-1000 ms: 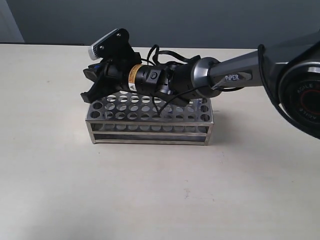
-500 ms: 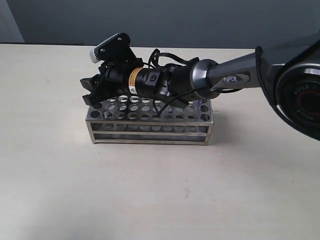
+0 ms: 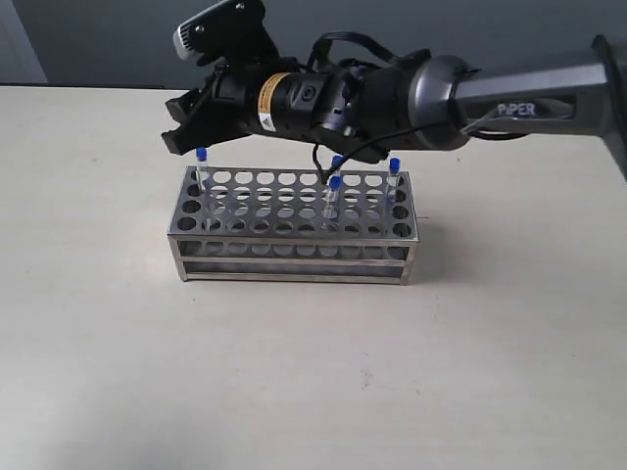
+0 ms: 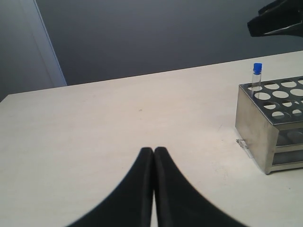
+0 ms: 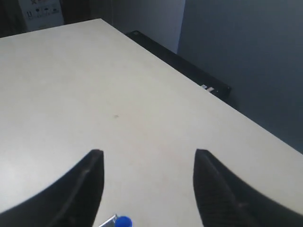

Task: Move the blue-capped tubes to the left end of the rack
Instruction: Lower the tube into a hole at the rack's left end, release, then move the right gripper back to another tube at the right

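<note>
The steel rack (image 3: 294, 230) stands mid-table. One blue-capped tube (image 3: 201, 157) stands in its far-left hole; it also shows in the left wrist view as the tube (image 4: 257, 71) at the corner of the rack (image 4: 265, 127). Three more blue-capped tubes (image 3: 334, 184) (image 3: 338, 162) (image 3: 393, 168) stand toward the right end. My right gripper (image 3: 174, 122) hovers open just above the left tube, nothing between its fingers; its wrist view shows the gripper (image 5: 149, 153) with that tube's blue cap (image 5: 123, 221) below it. My left gripper (image 4: 154, 150) is shut and empty, low over the table left of the rack.
The right arm (image 3: 470, 88) stretches across above the rack's back row from the right. Bare beige table (image 3: 294, 372) lies in front of the rack and to its left. A dark wall (image 3: 98, 39) runs behind the table's far edge.
My right gripper has lifted up and away from the rack's left end, open. A blue-capped tube now stands there, and the three right-hand tubes have come into view.
</note>
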`<action>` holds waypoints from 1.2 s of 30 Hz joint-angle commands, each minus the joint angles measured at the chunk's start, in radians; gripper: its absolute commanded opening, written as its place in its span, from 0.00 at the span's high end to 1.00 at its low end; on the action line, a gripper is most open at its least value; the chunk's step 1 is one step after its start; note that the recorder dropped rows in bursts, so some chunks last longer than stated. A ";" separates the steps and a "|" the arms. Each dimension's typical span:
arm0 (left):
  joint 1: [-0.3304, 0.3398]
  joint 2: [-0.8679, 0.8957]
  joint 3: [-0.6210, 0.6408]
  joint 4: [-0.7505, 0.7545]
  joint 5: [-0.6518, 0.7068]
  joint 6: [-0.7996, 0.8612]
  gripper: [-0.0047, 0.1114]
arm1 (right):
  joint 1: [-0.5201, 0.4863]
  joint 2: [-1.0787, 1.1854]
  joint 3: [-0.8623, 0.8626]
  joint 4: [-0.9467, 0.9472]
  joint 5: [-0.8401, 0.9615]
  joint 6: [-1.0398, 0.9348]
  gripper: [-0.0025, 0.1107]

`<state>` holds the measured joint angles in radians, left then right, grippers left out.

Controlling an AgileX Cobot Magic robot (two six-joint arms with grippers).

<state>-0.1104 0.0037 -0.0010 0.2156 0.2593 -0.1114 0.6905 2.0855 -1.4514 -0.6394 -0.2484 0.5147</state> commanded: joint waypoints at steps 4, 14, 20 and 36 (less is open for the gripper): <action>0.001 -0.004 0.001 0.007 -0.002 0.000 0.96 | -0.033 -0.148 0.189 0.014 -0.118 0.001 0.50; 0.001 -0.004 0.001 0.007 -0.002 0.000 0.96 | -0.054 -0.370 0.681 0.313 -0.389 -0.473 0.50; 0.001 -0.004 0.001 0.007 -0.002 0.000 0.96 | -0.059 -0.382 0.890 0.500 -0.526 -0.593 0.50; 0.001 -0.004 0.001 0.007 -0.002 0.000 0.96 | -0.062 -0.112 0.801 0.673 -0.741 -0.628 0.73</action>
<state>-0.1104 0.0037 -0.0010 0.2156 0.2593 -0.1096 0.6344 1.9590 -0.6292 0.0163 -0.9701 -0.1063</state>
